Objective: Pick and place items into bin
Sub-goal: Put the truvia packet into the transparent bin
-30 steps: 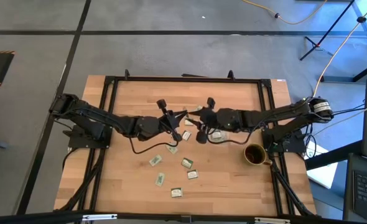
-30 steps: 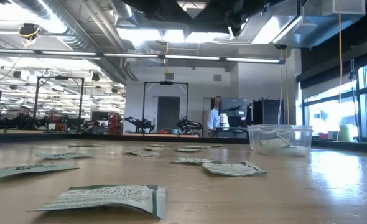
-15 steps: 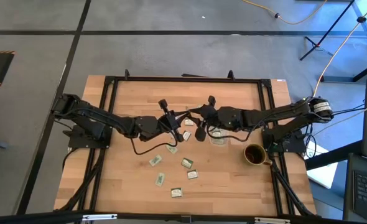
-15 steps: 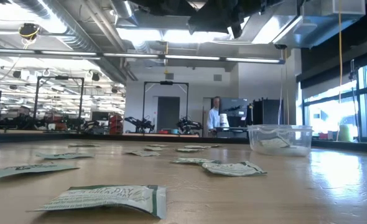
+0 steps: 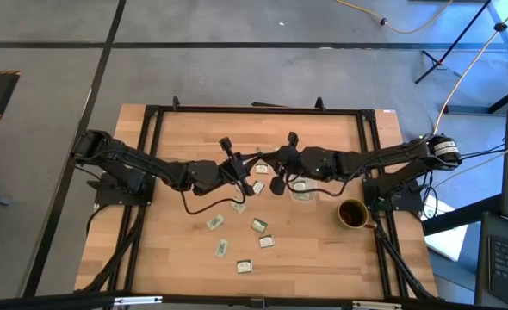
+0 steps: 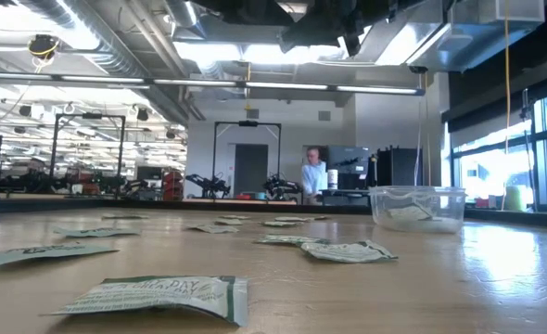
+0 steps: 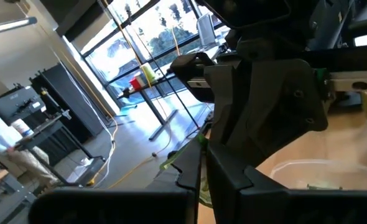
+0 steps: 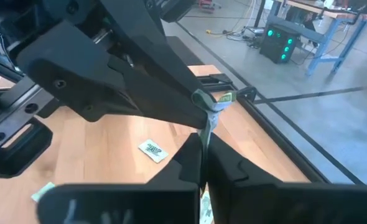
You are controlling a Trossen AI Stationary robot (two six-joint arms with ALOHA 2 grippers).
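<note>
From above, as I read it, both arms meet mid-table: left fingers [image 5: 247, 178] and right fingers [image 5: 275, 172] close together, the bin [image 5: 300, 189] just beside the right ones. Packets [image 5: 220, 249] lie below on the table [image 5: 185, 250]. Low view: bin [image 6: 417, 208] stands right, packets [image 6: 158, 295] scattered. Both wrist views show each pair of fingers closed on one packet [image 8: 209, 107] between them [image 7: 185, 154].

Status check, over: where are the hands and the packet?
Left hand and right hand both shut on one pale green flat packet, held mid-air. Small clear plastic tub close by right hand. Nothing seen blocking.
</note>
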